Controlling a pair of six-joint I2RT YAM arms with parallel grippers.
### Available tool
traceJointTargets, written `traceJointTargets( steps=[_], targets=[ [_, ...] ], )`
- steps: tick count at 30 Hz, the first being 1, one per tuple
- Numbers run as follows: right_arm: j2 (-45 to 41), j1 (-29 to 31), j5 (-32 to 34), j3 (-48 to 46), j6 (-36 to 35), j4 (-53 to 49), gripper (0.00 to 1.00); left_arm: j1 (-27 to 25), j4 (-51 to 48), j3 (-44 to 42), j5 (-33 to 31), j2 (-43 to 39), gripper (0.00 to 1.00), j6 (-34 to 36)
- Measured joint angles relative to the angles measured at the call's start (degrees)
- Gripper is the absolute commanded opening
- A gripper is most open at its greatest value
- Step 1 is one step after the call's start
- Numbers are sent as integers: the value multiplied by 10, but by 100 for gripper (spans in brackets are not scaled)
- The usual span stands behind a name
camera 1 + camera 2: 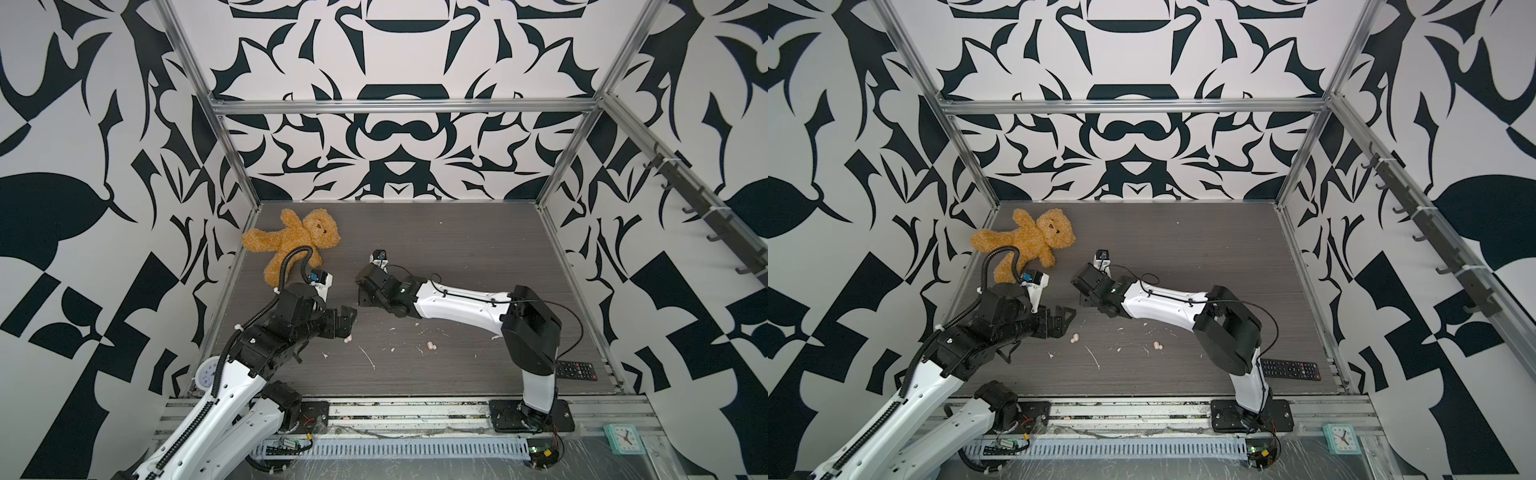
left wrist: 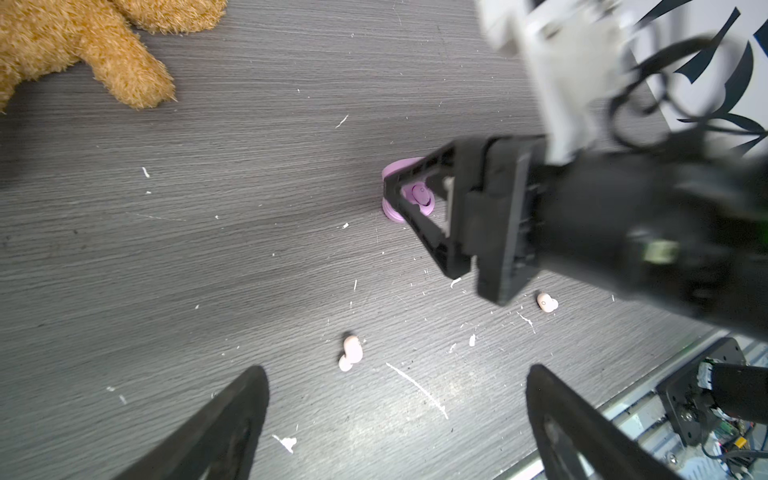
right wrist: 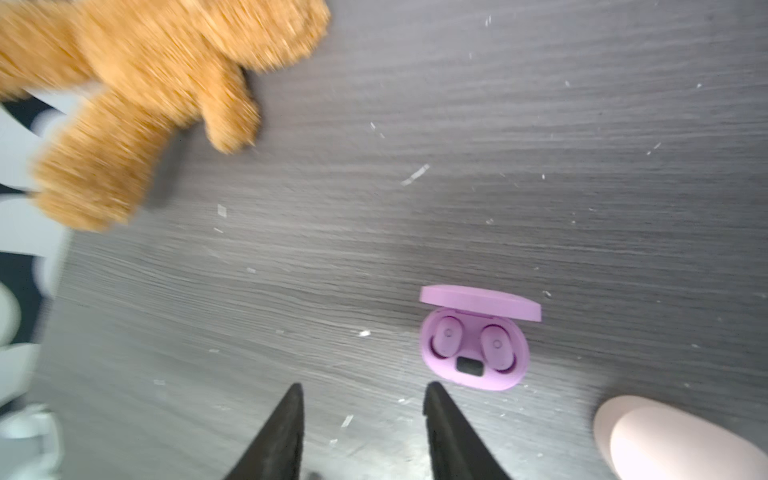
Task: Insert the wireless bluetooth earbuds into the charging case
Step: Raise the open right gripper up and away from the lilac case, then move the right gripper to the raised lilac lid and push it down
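The lilac charging case (image 3: 473, 374) lies open on the dark table, lid up, with two lilac earbuds (image 3: 446, 338) seated in its wells. My right gripper (image 3: 365, 390) hovers just beside it, open and empty; in both top views this gripper (image 1: 362, 296) hides the case. Two pale peach earbuds lie loose on the table: one (image 2: 351, 353) just ahead of my left gripper (image 2: 397, 374), the other (image 2: 546, 302) further right, both also in a top view (image 1: 348, 338) (image 1: 431, 345). The left gripper stands wide open and empty. A peach case (image 3: 665, 440) lies near the lilac one.
A brown teddy bear (image 1: 291, 243) lies at the back left. A black remote (image 1: 575, 369) sits at the front right behind the right arm's base. White scraps (image 1: 368, 357) litter the table's front. A white clock (image 1: 206, 376) and a mint clock (image 1: 623, 438) sit off the table.
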Motion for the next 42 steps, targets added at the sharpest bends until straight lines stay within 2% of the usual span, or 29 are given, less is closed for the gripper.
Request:
traceJointTargets(
  steps=[4,9,21,24,28,34,42],
  targets=[
    [-52,0,-1,-27,-23,12,74,0,-1,0,-1,-2,99,4],
    [-120,-9,0,-69,-56,16,99,0,-4,2,-4,-7,99,11],
    [-283,-86,-19,-173,-152,61,99,0,-20,34,-18,-41,99,9],
    [-295,-105,-54,-189,-187,76,99,0,-26,51,-23,-47,99,9],
    [-282,-131,-111,-185,-225,76,99,0,-25,50,-24,-62,99,15],
    [-233,-178,-200,-158,-253,72,99,0,16,2,-28,-78,99,36],
    [-125,-221,-316,-56,-262,26,99,0,83,-66,-25,-93,99,63]
  ],
)
